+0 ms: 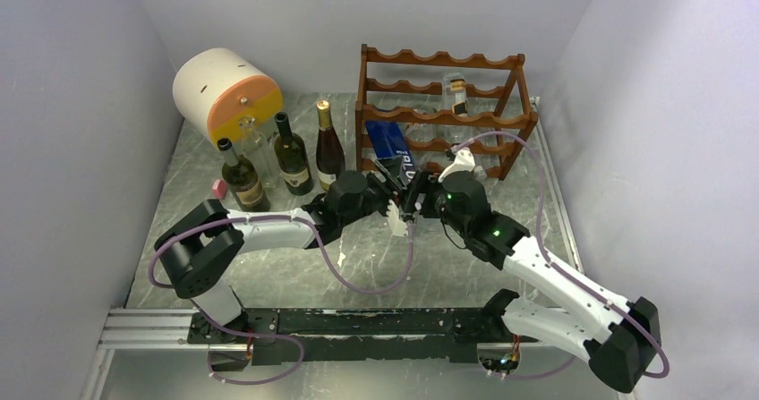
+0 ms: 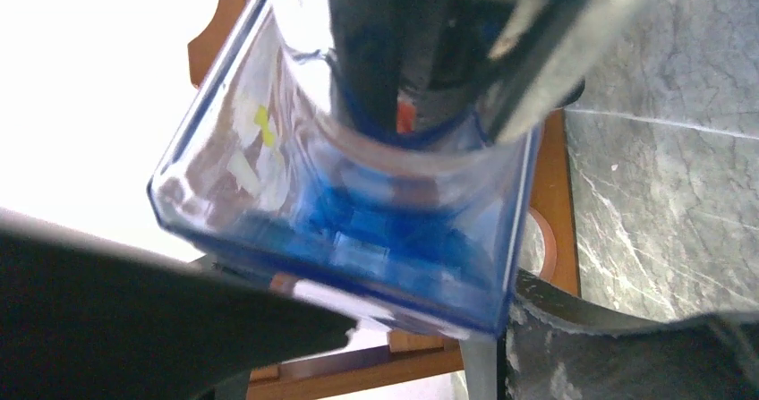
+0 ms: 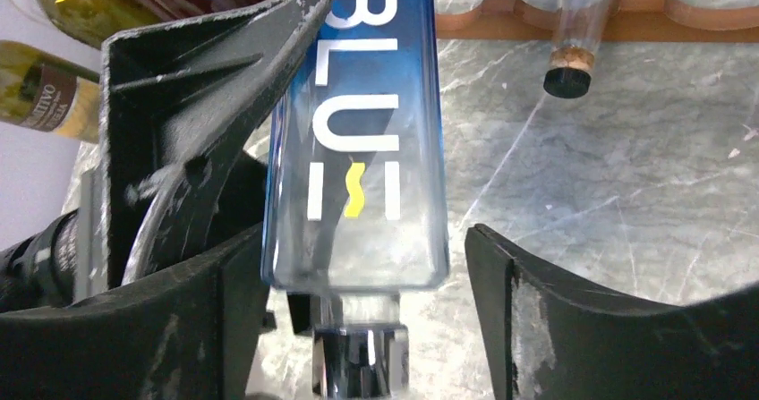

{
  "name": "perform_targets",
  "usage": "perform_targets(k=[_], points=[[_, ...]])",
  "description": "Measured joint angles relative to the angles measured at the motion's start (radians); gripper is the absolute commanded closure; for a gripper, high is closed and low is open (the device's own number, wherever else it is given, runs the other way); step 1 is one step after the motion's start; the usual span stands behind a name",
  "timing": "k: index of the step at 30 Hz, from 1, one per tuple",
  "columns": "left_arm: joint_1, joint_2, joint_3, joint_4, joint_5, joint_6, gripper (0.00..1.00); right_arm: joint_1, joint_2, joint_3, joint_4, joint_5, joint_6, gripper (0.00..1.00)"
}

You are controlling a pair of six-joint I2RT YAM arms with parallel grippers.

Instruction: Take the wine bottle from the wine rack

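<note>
The wine bottle (image 1: 394,149) is a square blue bottle with white lettering. It lies tilted partly in the dark wooden wine rack (image 1: 439,60), cap end toward the arms. My left gripper (image 1: 391,201) is shut on it; in the left wrist view the blue glass (image 2: 358,221) fills the space between the fingers (image 2: 609,346). My right gripper (image 3: 358,275) stands open around the bottle's shoulder (image 3: 367,105) and silver cap (image 3: 362,360). Its left finger (image 3: 179,328) lies against the glass and its right finger (image 3: 573,328) stands clear of it.
A clear corked bottle (image 1: 458,96) lies in the rack. Four upright bottles (image 1: 293,154) stand left of the rack beside a white and orange cylinder (image 1: 224,91). A small pink object (image 1: 217,188) lies near them. Walls close in on three sides.
</note>
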Motion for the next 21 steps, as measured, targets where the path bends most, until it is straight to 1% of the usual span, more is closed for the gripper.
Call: perform_targets(k=[1,2,7,11,16,21], points=[[-0.003,0.0,-0.007,0.014,-0.007,-0.005,0.92,0.001,-0.013,0.005,-0.027,0.005,-0.004,0.13],[-0.005,0.002,-0.013,0.029,-0.016,-0.01,0.93,0.003,-0.031,0.011,-0.055,0.01,-0.009,0.12],[-0.014,0.002,-0.031,0.081,-0.033,-0.046,0.93,0.009,-0.102,0.08,-0.14,0.069,-0.034,0.09],[-0.021,0.002,-0.045,0.117,-0.05,-0.059,0.93,0.01,-0.156,0.154,-0.145,0.122,-0.058,0.06],[-0.054,0.002,-0.085,0.186,-0.097,-0.06,0.93,0.01,-0.206,0.185,-0.142,0.202,-0.097,0.03],[-0.103,0.001,-0.12,0.249,-0.154,-0.066,0.93,0.009,-0.174,0.192,-0.14,0.25,-0.125,0.02]])
